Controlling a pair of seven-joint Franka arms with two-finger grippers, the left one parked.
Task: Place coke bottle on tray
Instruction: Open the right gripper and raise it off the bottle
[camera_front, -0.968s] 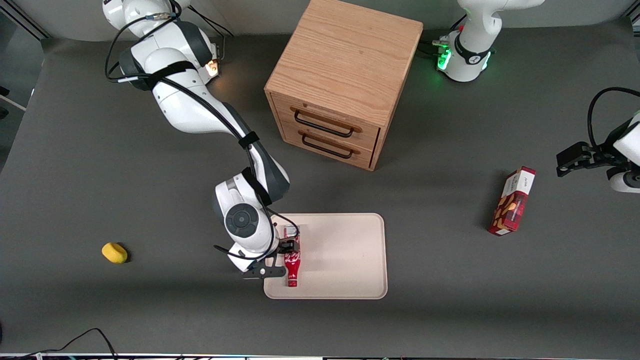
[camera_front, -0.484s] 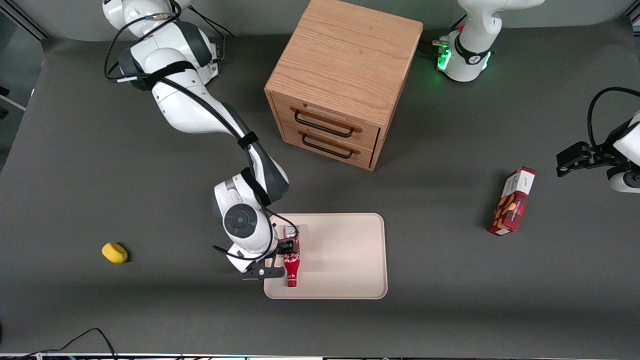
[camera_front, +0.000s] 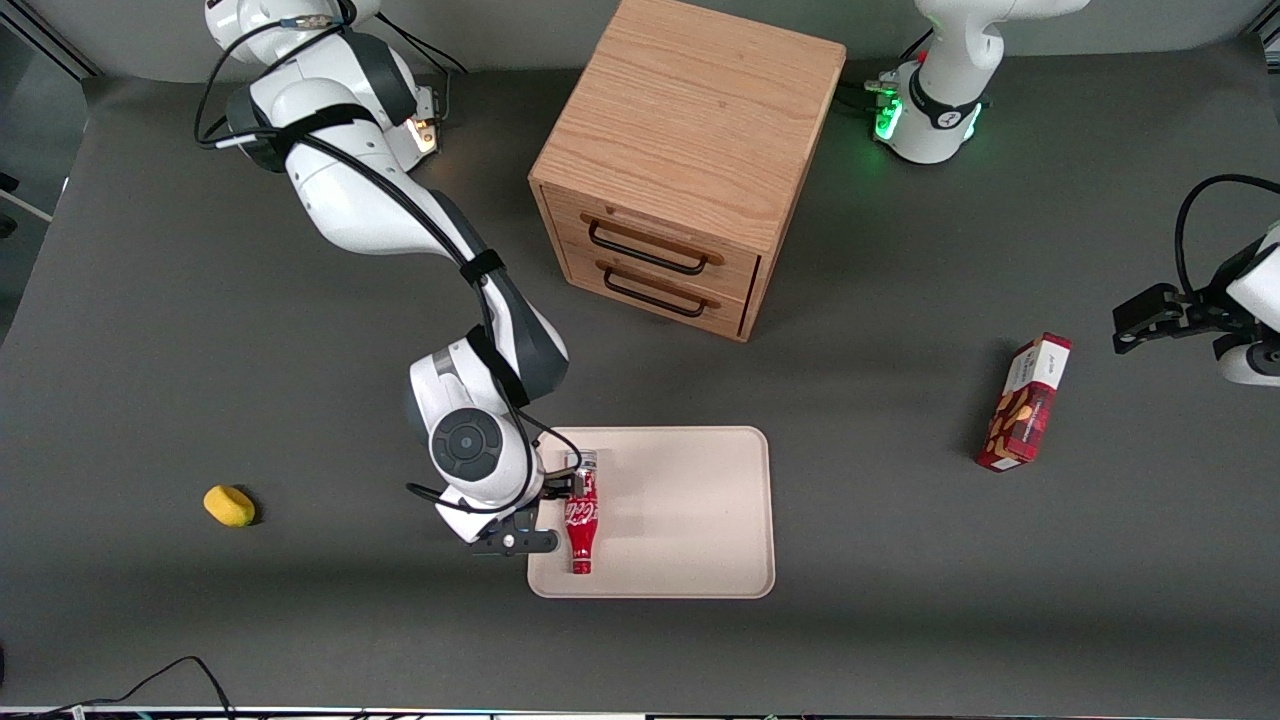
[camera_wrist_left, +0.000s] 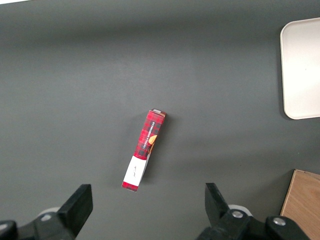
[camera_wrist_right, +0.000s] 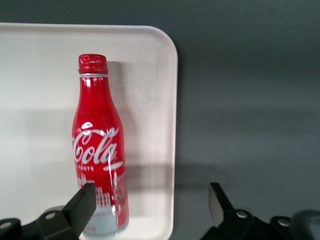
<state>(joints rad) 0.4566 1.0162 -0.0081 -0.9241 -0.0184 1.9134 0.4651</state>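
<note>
Coke bottle (camera_front: 581, 515) lies flat on the tray (camera_front: 690, 510), close along the short edge at my end of the table, cap toward the front camera, silvery base toward the drawer cabinet (camera_front: 680, 170).

Change over the last second: my gripper (camera_front: 545, 515) was already open at the bottle's body; now it has risen and slid sideways off the tray's short edge. In the right wrist view the fingers (camera_wrist_right: 80, 202) stand wide apart, nothing between them, and the bottle (camera_wrist_right: 99, 145) rests clear of both.

The bottle has not rolled since then. I judge the placement done; what remains is to lift clear without knocking the tray rim (camera_wrist_right: 172, 130).
</note>
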